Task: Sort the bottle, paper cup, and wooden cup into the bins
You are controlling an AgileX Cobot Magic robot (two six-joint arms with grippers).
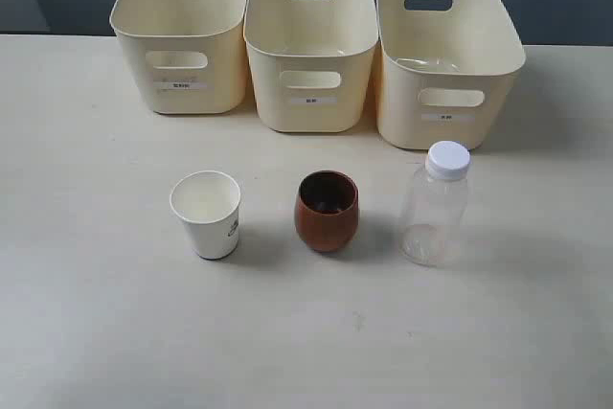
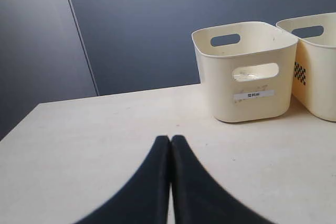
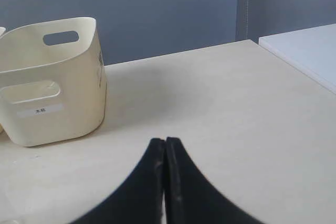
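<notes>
The wooden cup [image 1: 327, 211] stands upright on the pale surface [image 1: 115, 332]. In the exterior view the paper cup [image 1: 206, 215] is to its left and the capped, upright bottle [image 1: 436, 203] to its right, each apart from it. The three bins [image 1: 280, 62] line up behind it. The left claw [image 2: 170, 139] and right claw [image 3: 165, 141] are both pressed together, pinching nothing.

**Labels on show, none legible**

Three cream bins stand along the far side of the worktop [image 1: 96, 332]. The left bin [image 1: 139, 31], middle bin [image 1: 263, 45] and right bin [image 1: 397, 64] each wear a small white label on the near wall. The dark characters printed there are too small to read. The middle bin's side carries a black-and-white chequered patch [image 2: 300, 73]. The paper cup [image 1: 203, 206] bears a small dark mark [image 1: 233, 229], also unreadable.
</notes>
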